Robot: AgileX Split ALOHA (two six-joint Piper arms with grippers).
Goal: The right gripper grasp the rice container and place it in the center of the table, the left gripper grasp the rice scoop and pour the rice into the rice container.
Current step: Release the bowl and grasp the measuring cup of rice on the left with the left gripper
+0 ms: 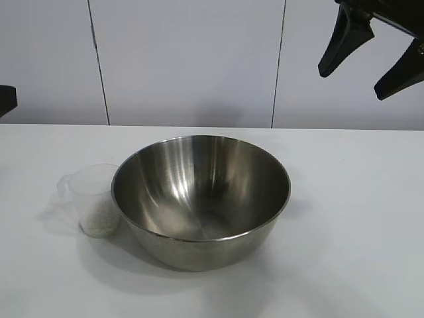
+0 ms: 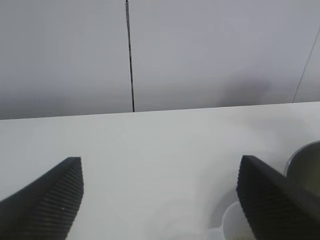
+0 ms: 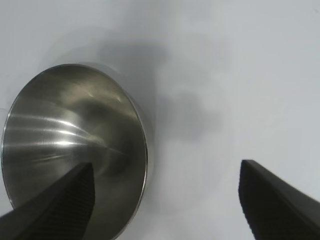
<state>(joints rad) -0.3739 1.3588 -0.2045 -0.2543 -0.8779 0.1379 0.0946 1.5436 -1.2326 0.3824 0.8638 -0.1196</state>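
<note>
White table [image 1: 371,218]: rice container [image 1: 201,199] sits central. Left gripper [image 2: 160,200], jaws open, should straddle rice scoop [image 1: 89,199] touching the container; right gripper [image 1: 371,56] open above.

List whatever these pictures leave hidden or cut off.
- Left gripper: exterior view shows only a dark sliver at its left edge.
- Right gripper: body cut off by the exterior view's top corner.
- Rice scoop: side toward the rice container is hidden behind its wall.
- Rice: grains too small to count.

One rice container [image 1: 201,199], one rice scoop [image 1: 89,199] holding rice [image 1: 101,224], and two grippers on one table [image 1: 358,232].
</note>
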